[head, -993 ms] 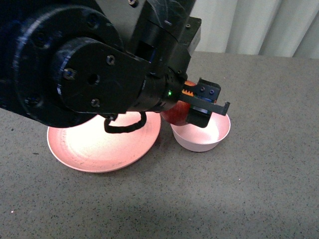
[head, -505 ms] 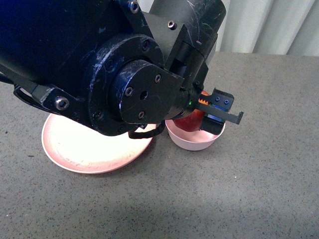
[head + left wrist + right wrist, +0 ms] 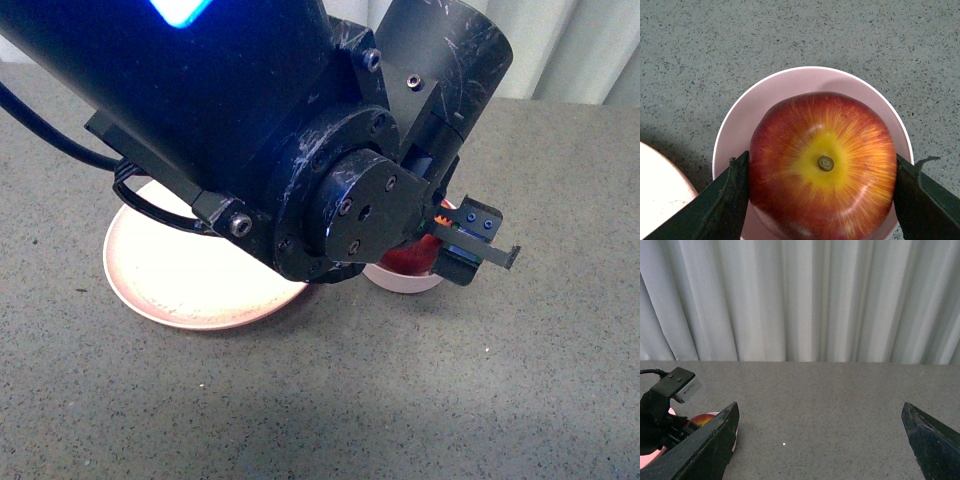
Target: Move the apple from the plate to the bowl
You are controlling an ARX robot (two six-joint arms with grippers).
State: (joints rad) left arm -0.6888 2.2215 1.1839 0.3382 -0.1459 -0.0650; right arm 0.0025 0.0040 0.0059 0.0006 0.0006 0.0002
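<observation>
Grey speckled stone-look surface (image 3: 420, 400), pale pleated curtain (image 3: 805, 300) behind it.

Left tool (image 3: 822, 172): pinching the round glossy dark-red apple (image 3: 822, 167), one dark finger on each flank, stem and yellow patch facing the wrist camera. In the wrist view the apple sits centred over the small deep pale pink matte bowl (image 3: 790, 90), whose rim rings it on all visible sides. Whether the fruit already rests on the bowl floor I cannot tell. In the front view my own arm hides most of it; only a red sliver shows inside the bowl at about 3 o'clock from the wide shallow salmon-pink plate (image 3: 180, 280), which lies bare.

Right tool (image 3: 820, 440): fingers spread wide, nothing between them, held well apart from the work.

Handling, as judged: firm, fairly heavy for its size, waxy skin likely slippery, bruises if dropped. The grip across the widest girth looks right. The bowl is barely wider than the fruit, so finger clearance on release will be tight.

Versus one second ago: the apple was then at the bowl's near rim on the plate side; now it is lower and within the rim. My arm has swung closer to the front camera.
</observation>
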